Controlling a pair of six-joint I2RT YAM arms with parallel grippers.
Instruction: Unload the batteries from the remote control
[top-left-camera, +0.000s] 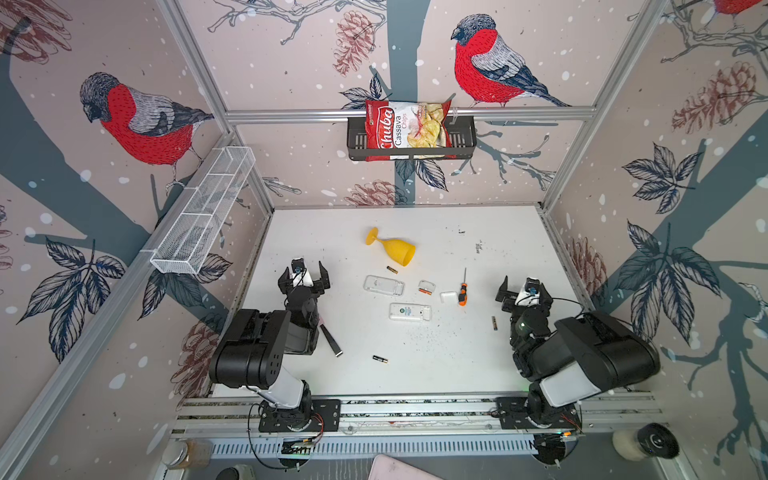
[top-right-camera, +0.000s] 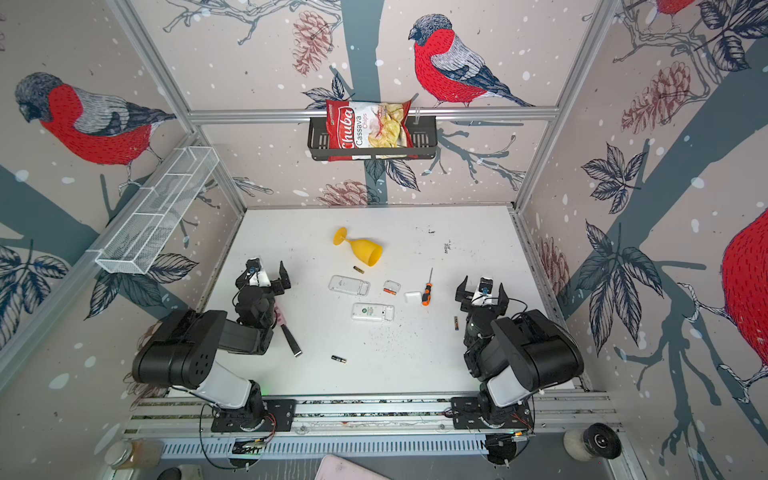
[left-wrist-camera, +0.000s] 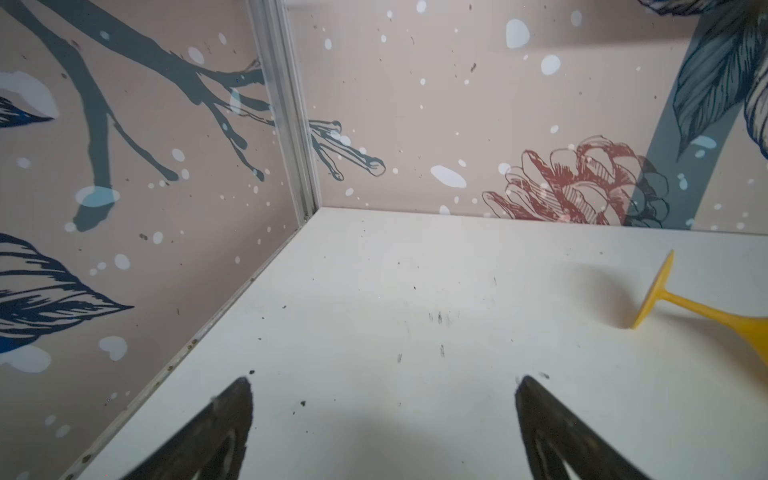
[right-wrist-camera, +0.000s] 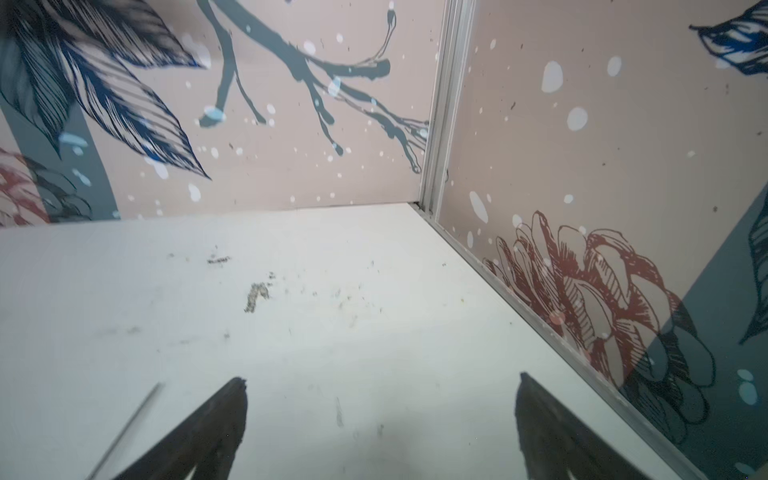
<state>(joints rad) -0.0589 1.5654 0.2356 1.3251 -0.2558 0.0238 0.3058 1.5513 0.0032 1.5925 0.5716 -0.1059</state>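
Tabletop (top-left-camera: 436, 365) white, speckled; bird-print walls (top-left-camera: 291, 62); left pincer (top-left-camera: 304, 276), right pincer (top-left-camera: 524, 293) apart, empty.

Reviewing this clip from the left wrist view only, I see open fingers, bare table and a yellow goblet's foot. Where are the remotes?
Observer: One remote lies just in front of the yellow goblet. A second remote lies nearer the arms.
Operator: Any batteries out?
Observer: Three lie loose: one battery by the goblet's mouth, another battery close to the right gripper, and a third battery toward the front rail.
Operator: Is the right gripper holding anything?
Observer: No, it is open and empty, to the right of the orange-handled screwdriver.
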